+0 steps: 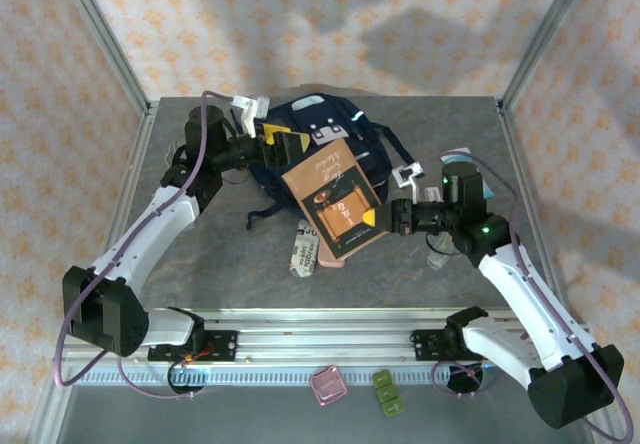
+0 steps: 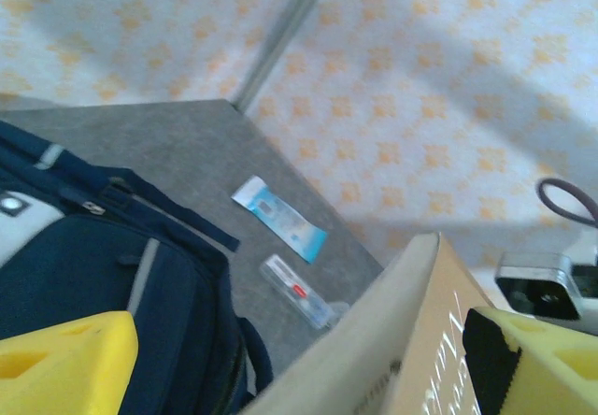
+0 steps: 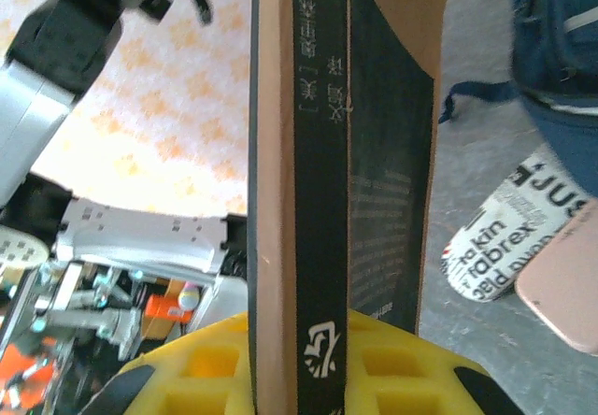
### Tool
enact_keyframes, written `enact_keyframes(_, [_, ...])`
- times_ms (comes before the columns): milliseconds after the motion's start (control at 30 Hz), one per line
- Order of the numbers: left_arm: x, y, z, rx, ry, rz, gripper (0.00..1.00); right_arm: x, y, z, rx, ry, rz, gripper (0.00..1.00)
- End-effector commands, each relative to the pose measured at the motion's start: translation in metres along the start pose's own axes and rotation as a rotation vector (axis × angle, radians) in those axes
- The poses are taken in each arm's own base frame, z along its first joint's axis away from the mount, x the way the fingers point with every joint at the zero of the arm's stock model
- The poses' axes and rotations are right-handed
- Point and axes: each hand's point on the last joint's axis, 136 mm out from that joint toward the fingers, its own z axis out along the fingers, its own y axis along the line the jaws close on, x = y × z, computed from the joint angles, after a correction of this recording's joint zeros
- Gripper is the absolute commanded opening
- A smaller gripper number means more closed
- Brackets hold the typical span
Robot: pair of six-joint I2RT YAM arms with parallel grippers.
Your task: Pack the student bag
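Observation:
The student bag [image 1: 325,129], navy with grey stripes and white patches, lies at the back middle of the table. A brown book [image 1: 335,202] with a dark cover picture hangs tilted in front of it. My right gripper [image 1: 388,218] is shut on the book's lower right edge; in the right wrist view its yellow fingers [image 3: 215,368] press both sides of the book's spine [image 3: 318,153]. My left gripper [image 1: 283,144] is open at the book's upper left corner. Its yellow fingers [image 2: 65,364] stand wide apart, with the book's edge [image 2: 411,340] between them and the bag [image 2: 93,256] below.
A black-and-white printed pouch [image 1: 303,247] and a pink case [image 1: 335,256] lie under the book. A blue packet [image 2: 280,219] and a clear pen case [image 2: 299,289] lie right of the bag. A pink square [image 1: 327,384] and a green piece [image 1: 385,391] sit by the front rail.

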Motion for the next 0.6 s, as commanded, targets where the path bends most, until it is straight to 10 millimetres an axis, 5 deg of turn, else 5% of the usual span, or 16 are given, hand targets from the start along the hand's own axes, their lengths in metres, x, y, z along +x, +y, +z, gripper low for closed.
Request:
enact_keyframes(0, [0.004,-0.033,0.001,0.212,0.069,0.074,0.9,0.001,0.036,0.002,-0.122,0.048,-0.15,0.0])
enact_keyframes(200, [0.018,-0.036,0.007,0.295,0.157,0.052,0.87,0.017,0.037,0.02,-0.16,0.15,-0.162,0.0])
enact_keyframes(400, [0.038,-0.044,0.007,0.356,0.223,0.039,0.84,0.012,0.032,0.027,-0.147,0.157,-0.187,0.0])
enact_keyframes(567, [0.059,-0.038,0.006,0.342,0.29,0.037,0.7,0.005,0.039,0.028,-0.178,0.162,-0.206,0.0])
